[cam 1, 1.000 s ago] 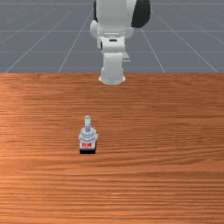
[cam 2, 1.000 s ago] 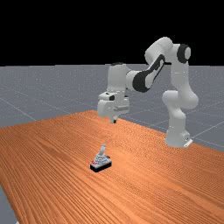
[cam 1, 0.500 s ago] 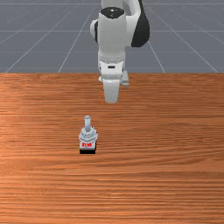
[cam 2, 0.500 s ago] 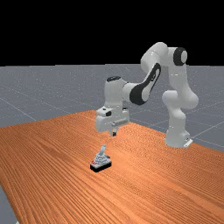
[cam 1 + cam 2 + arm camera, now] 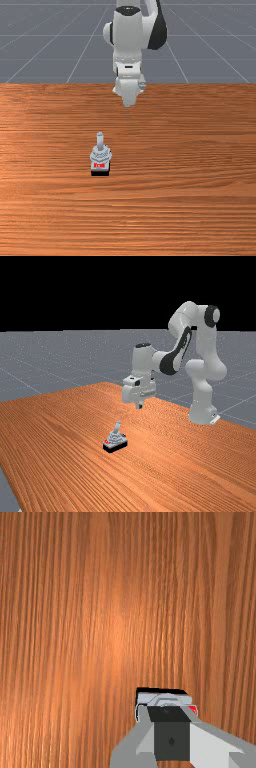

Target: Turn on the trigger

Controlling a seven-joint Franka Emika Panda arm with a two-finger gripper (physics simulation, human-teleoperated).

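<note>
In the far view my gripper (image 5: 140,405) is shut and hangs above the table, higher than the trigger and nearer the arm's base. The trigger (image 5: 115,441) looks like a small joystick: black base, stepped light-grey body, a red mark, and a grey stick (image 5: 117,427) that stands up with a slight lean. The front view has the trigger (image 5: 100,156) left of the hand and closer to the camera. In the wrist view, the dark tips of the gripper (image 5: 171,714) cover part of the trigger (image 5: 162,699), including its stick; a gap separates them in the far view.
Orange-brown wood of the table (image 5: 65,431) surrounds the trigger. The arm's base (image 5: 202,413) stands by the table's edge at the far view's right.
My hand came down over the first half second, then drew back toward the arm's base with a slight rise in the front view. The trigger stayed in place.
</note>
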